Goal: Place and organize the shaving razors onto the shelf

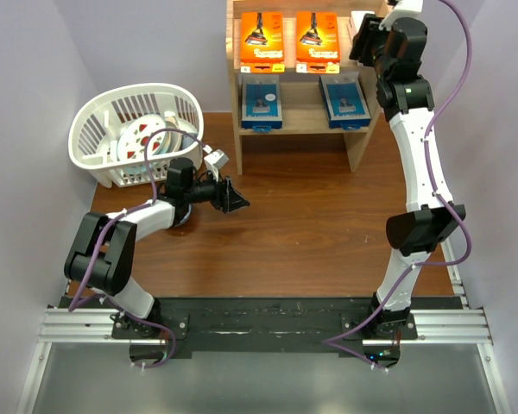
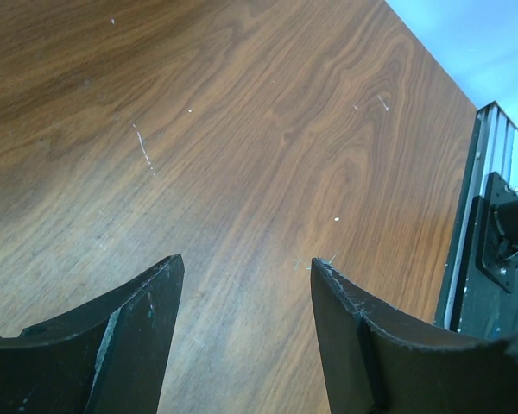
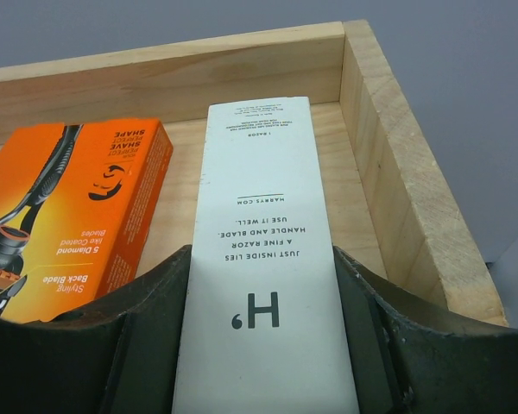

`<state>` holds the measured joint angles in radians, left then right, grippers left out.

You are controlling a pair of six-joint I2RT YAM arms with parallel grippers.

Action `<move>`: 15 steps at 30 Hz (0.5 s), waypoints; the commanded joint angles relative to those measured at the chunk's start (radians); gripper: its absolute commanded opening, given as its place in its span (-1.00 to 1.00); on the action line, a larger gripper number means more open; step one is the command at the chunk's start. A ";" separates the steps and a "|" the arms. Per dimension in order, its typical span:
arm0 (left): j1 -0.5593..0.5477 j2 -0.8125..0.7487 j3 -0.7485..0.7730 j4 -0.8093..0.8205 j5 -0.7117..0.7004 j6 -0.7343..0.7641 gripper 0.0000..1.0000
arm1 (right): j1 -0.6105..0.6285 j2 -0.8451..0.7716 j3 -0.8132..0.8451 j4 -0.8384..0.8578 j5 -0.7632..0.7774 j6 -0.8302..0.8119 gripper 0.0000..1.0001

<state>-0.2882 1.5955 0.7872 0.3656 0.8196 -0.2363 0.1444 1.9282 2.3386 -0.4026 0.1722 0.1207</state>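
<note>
The pine shelf [image 1: 361, 142] stands at the back of the table. On its top tier lie two orange razor packs [image 1: 262, 41] [image 1: 317, 40], and on the lower tier two blue ones [image 1: 262, 102] [image 1: 343, 99]. My right gripper [image 1: 369, 36] is over the top tier's right end, shut on a white razor box [image 3: 259, 190]. That box lies lengthwise between an orange pack [image 3: 69, 207] and the shelf's side wall [image 3: 397, 172], and whether it rests on the board I cannot tell. My left gripper [image 1: 239, 200] hovers low over the table [image 2: 242, 129], open, with nothing in it.
A white slotted basket [image 1: 134, 90] holding several round red-and-white items sits at the back left, just behind my left arm. The black mounting rail [image 2: 488, 224] runs along the near table edge. Lilac walls close in both sides.
</note>
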 commanded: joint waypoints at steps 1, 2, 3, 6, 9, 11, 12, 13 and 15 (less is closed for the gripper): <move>0.004 0.009 0.004 0.053 0.013 -0.014 0.31 | -0.005 -0.002 0.033 0.004 0.016 0.011 0.18; 0.004 0.009 0.006 0.053 0.015 -0.014 0.31 | -0.005 0.008 0.034 0.007 0.010 0.007 0.18; 0.004 0.009 0.006 0.052 0.013 -0.014 0.31 | -0.006 0.011 0.039 0.010 0.010 0.004 0.18; 0.004 0.009 0.007 0.050 0.012 -0.015 0.31 | -0.005 0.017 0.054 0.013 -0.003 -0.006 0.28; 0.003 0.009 0.007 0.047 0.012 -0.012 0.31 | -0.006 -0.004 0.056 0.025 -0.054 -0.026 0.52; 0.004 0.007 0.007 0.044 0.013 -0.012 0.31 | -0.006 -0.024 0.059 0.039 -0.072 -0.035 0.67; 0.004 0.007 0.009 0.041 0.013 -0.012 0.31 | -0.005 -0.046 0.060 0.044 -0.080 -0.038 0.75; 0.004 0.009 0.010 0.038 0.016 -0.011 0.31 | -0.005 -0.060 0.065 0.047 -0.074 -0.035 0.96; 0.003 0.007 0.018 0.024 0.023 -0.009 0.31 | -0.006 -0.090 0.067 0.045 -0.047 -0.027 0.97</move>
<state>-0.2882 1.6028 0.7872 0.3752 0.8196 -0.2451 0.1486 1.9343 2.3547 -0.4004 0.1089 0.1066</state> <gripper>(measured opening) 0.655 0.963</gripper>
